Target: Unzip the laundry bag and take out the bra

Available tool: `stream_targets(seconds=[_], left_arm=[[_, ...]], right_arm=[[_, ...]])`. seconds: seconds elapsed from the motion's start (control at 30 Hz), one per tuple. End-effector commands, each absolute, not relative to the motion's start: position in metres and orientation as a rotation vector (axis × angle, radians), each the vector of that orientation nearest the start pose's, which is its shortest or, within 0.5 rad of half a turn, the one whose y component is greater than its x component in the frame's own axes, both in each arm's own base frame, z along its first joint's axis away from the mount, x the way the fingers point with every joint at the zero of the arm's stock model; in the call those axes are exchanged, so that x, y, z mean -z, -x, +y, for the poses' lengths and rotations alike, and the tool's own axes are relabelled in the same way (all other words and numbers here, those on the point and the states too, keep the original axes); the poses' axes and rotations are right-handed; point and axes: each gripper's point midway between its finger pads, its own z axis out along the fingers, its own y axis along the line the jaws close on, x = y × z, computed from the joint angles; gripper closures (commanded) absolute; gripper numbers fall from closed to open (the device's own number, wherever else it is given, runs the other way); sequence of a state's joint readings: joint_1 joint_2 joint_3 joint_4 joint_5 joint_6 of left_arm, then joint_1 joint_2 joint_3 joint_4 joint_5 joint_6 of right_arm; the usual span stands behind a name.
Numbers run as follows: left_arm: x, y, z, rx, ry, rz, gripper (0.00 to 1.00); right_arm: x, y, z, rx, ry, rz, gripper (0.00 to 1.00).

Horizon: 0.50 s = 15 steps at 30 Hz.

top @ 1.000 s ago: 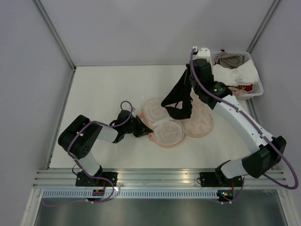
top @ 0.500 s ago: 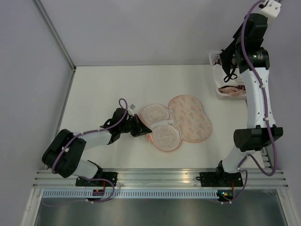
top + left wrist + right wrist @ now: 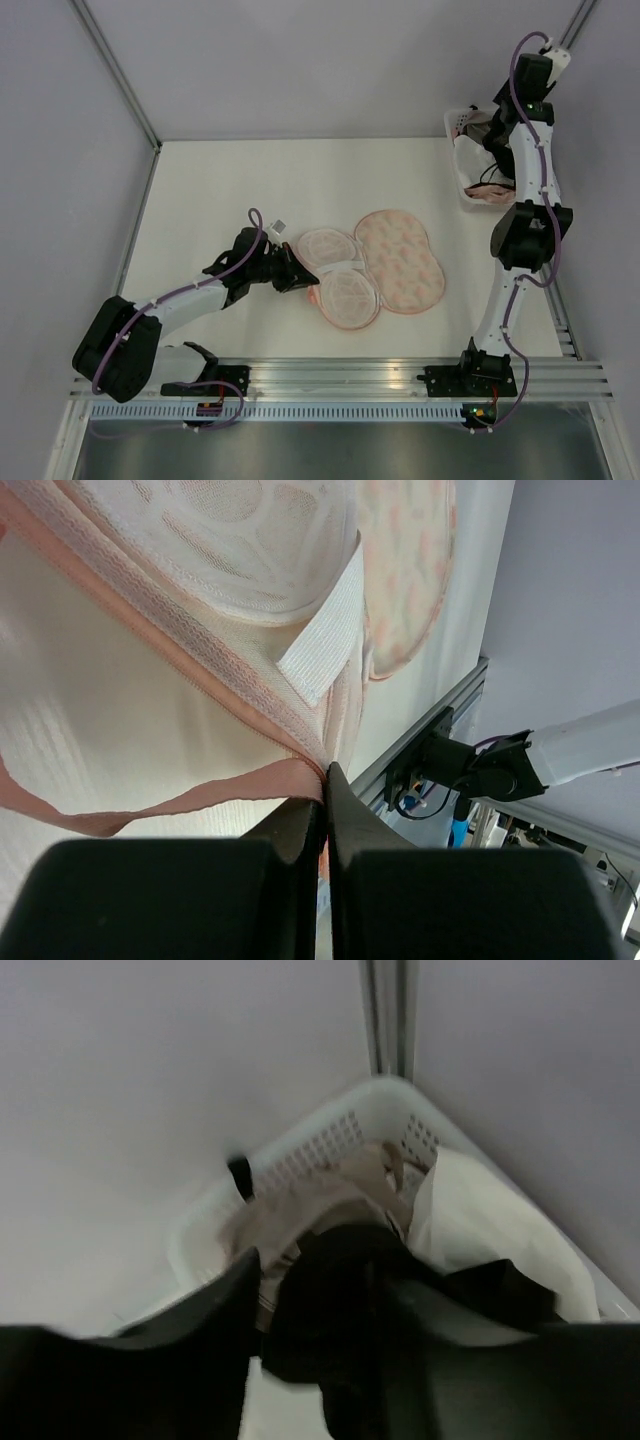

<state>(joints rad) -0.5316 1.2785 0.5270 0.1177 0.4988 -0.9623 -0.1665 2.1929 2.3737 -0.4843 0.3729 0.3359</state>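
The laundry bag [image 3: 400, 262] lies unzipped and spread flat mid-table, with its two round mesh halves [image 3: 338, 272] beside the cream printed shell. My left gripper [image 3: 297, 274] is shut on the bag's pink zip edging [image 3: 230, 798] at its left side; the pinch shows up close in the left wrist view [image 3: 327, 780]. My right gripper [image 3: 487, 135] hangs high over the white basket, its jaws spread apart [image 3: 320, 1290]. The black bra [image 3: 340, 1280] shows between and below them, over the clothes in the basket. Whether a finger still touches it is unclear.
The white slatted basket [image 3: 466, 192] stands at the table's far right corner against the wall, and holds beige [image 3: 300, 1210] and white garments [image 3: 480, 1220]. Grey walls and frame posts close in the table. The aluminium rail with both arm bases runs along the near edge.
My right arm swung from above the bag up to the basket with the bra, and its jaws came apart. My left gripper kept its hold on the edging.
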Motion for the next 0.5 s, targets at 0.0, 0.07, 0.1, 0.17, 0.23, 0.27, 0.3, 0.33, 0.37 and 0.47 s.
stream_targets(seconds=[0.0, 0.07, 0.1, 0.17, 0.23, 0.27, 0.3, 0.33, 0.37, 0.47], left_arm=[[-0.104, -0.223, -0.26, 1.286, 0.166, 2.435, 0.98], [-0.101, -0.223, -0.26, 1.284, 0.17, 2.438, 0.98], [-0.1, -0.222, -0.26, 1.282, 0.17, 2.441, 0.98], [-0.099, -0.223, -0.259, 1.28, 0.167, 2.434, 0.98], [-0.097, -0.224, -0.259, 1.275, 0.169, 2.425, 0.98], [-0.095, -0.224, -0.258, 1.271, 0.17, 2.426, 0.98], [-0.093, -0.225, -0.257, 1.266, 0.174, 2.423, 0.98], [-0.092, -0.225, -0.258, 1.263, 0.175, 2.42, 0.98], [-0.09, -0.226, -0.257, 1.257, 0.171, 2.423, 0.98], [-0.093, -0.228, -0.256, 1.249, 0.159, 2.406, 0.98]], right_arm=[[-0.288, -0.615, -0.131, 0.133, -0.677, 1.825, 0.41], [-0.312, -0.605, -0.128, 0.129, -0.665, 1.781, 0.27], [-0.312, -0.602, -0.127, 0.127, -0.659, 1.77, 0.17], [-0.361, -0.581, -0.122, 0.11, -0.632, 1.686, 0.1], [-0.396, -0.554, -0.114, 0.098, -0.609, 1.636, 0.02], [-0.405, -0.545, -0.104, 0.097, -0.582, 1.63, 0.02], [-0.416, -0.527, -0.096, 0.093, -0.562, 1.617, 0.02], [-0.417, -0.521, -0.078, 0.081, -0.528, 1.628, 0.02], [-0.4, -0.514, -0.067, 0.091, -0.508, 1.685, 0.02], [-0.373, -0.486, -0.007, 0.043, -0.399, 1.807, 0.02]])
